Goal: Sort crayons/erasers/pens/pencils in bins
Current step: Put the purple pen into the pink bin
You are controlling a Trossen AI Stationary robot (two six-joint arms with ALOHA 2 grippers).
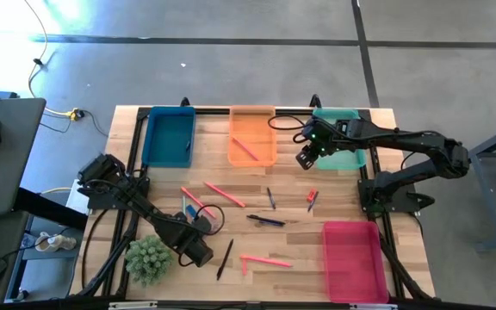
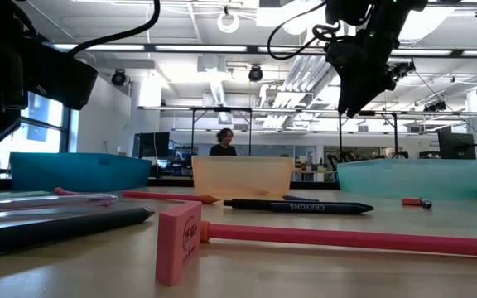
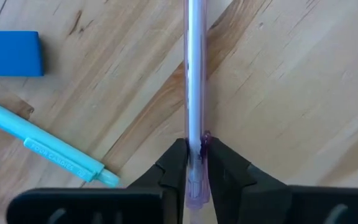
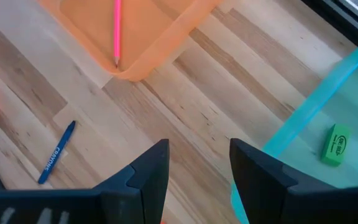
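Note:
My left gripper (image 1: 198,228) points down at the near left of the wooden table, shut on a slim translucent purple pen (image 3: 194,74) that lies on the wood. A blue eraser (image 3: 11,54) and a teal pen (image 3: 42,148) lie beside it. My right gripper (image 1: 306,159) hangs open above the table between the orange bin (image 1: 252,136) and the teal bin (image 1: 338,142), holding nothing. A green eraser (image 4: 335,144) lies in the teal bin, a pink pencil (image 4: 116,31) in the orange one. The blue bin (image 1: 169,138) and the red-pink bin (image 1: 351,258) stand apart. My left gripper pinches the purple pen between its two fingers, on the pen's two long sides near one end (image 3: 195,140). The fingers come from above, pointing down, and lie across the pen. The pen lies flat along the table.
Loose pink sticks, dark pens and a blue crayon (image 4: 57,152) lie across the middle of the table. A pink eraser (image 2: 179,242) and a black pen (image 2: 298,206) sit near the front. A green spiky plant (image 1: 148,258) stands at the near left corner. A person (image 2: 224,142) shows far behind.

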